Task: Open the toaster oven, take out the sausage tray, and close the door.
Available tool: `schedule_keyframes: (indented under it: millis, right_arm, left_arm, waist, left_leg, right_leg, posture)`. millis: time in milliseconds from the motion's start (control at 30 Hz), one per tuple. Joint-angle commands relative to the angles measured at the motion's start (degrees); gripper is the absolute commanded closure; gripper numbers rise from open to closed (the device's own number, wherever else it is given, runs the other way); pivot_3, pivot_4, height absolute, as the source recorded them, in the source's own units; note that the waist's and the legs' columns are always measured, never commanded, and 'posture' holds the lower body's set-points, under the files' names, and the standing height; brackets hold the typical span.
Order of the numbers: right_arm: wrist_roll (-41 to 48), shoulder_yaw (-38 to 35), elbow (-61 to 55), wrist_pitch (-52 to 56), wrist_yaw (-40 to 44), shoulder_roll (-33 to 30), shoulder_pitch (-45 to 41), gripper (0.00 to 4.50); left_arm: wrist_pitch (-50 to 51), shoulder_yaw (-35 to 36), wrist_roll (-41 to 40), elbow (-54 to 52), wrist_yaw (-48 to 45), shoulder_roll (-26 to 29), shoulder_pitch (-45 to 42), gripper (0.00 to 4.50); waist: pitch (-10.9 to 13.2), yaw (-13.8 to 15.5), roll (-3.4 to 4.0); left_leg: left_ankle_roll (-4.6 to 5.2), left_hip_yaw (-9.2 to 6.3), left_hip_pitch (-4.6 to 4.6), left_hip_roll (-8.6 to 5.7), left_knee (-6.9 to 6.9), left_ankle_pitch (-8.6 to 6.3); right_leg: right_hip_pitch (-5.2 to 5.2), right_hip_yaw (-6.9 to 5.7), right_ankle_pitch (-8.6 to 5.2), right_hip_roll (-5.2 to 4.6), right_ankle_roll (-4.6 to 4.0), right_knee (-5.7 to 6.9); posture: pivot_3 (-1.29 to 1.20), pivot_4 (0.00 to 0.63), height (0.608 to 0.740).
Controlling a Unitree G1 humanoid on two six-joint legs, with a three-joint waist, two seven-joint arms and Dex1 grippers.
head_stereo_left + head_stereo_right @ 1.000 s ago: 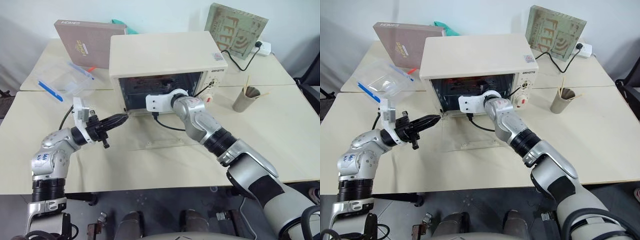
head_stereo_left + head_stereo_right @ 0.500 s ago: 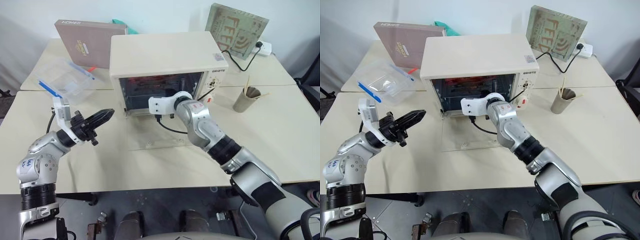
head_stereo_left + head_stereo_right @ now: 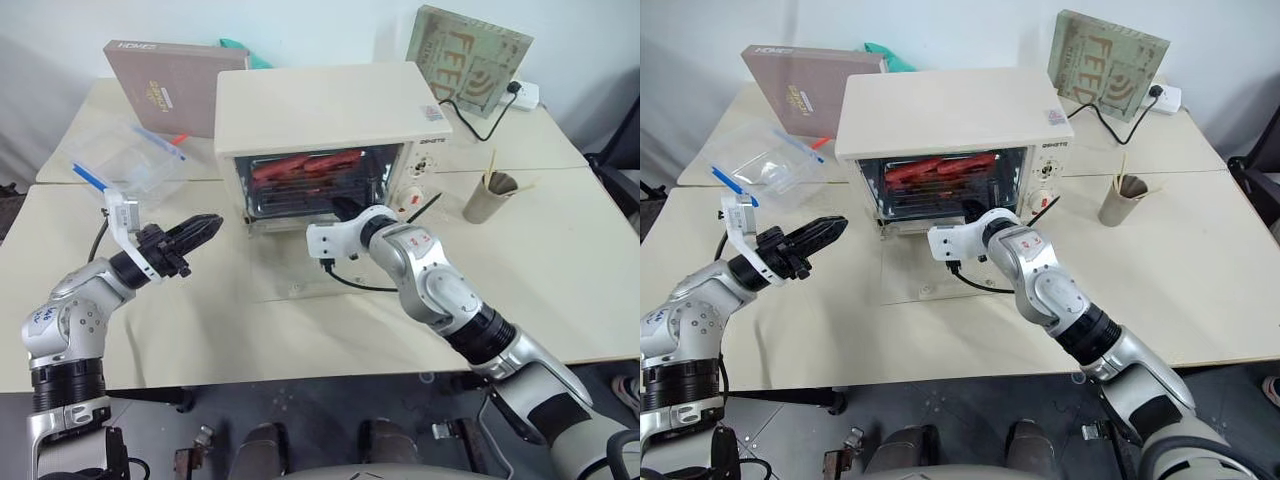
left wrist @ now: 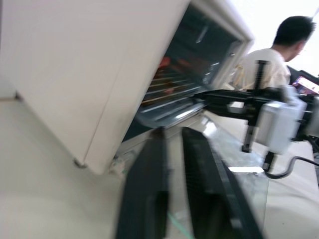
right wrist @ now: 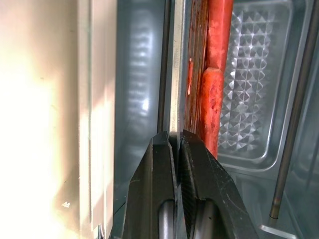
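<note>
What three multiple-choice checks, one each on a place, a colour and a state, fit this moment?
1. The paper cup stands: A left of the toaster oven; B right of it; C on top of it.
2. The sausages are: A red-orange; B green; C white.
3. The right gripper is: A open; B shut on the sausage tray; C shut on the cup.

B: the cup is on the table right of the oven.
A: they show red-orange inside.
B: the fingers pinch the tray's rim.
</note>
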Motion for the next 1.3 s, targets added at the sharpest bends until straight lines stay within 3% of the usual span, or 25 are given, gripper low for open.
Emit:
schedule_keyframes:
  millis: [33,300,500,1300]
  right_arm:
    - [-2.5,-0.9,-4.4,-2.6,0.7,-1.5,1.3,4.50]
    - [-4.1,-3.0,-8.0,-4.6,1.3,-3.0,4.6,4.50]
    - [-6.1,-5.4,-12.2,-3.9,1.9,-3.3,8.4,4.50]
    - [-5.8,-13.6,-24.1,-8.9,2.8,-4.8,19.3,4.50]
  left_arm:
    - [0.7,1.8,-0.9,0.9,2.4,0.6,-1.1,2.42]
    - [5.3,2.1,-1.9,1.5,6.9,0.6,-2.3,0.06]
    - [9.1,2.9,-2.9,2.5,9.1,0.7,-3.7,0.06]
    - [7.5,1.5,-1.9,6.3,8.6,-0.4,-6.1,0.06]
  waist:
    - [0.0,0.0,0.00]
    - [0.0,0.3,0.00]
    - [0.0,0.7,-0.01]
    - [0.0,1.8,-0.04]
  left_leg:
    - [0.00,0.00,0.00,0.00,0.00,0.00]
    - [0.00,0.00,0.00,0.00,0.01,0.00]
    - [0.00,0.00,-0.01,-0.01,0.01,0.00]
    - [0.01,-0.01,-0.03,-0.02,0.14,0.00]
  right_leg:
    - [0.00,0.00,0.00,0.00,0.00,0.00]
    - [0.01,0.00,0.00,0.00,0.00,0.00]
    - [0.01,0.01,0.00,0.00,0.00,-0.01]
    - [0.07,0.00,0.00,0.00,0.00,-0.04]
  posture:
    - [0.00,0.150,0.740]
    - [0.00,0.150,0.740]
    - [0.00,0.150,0.740]
    - [0.00,0.150,0.740]
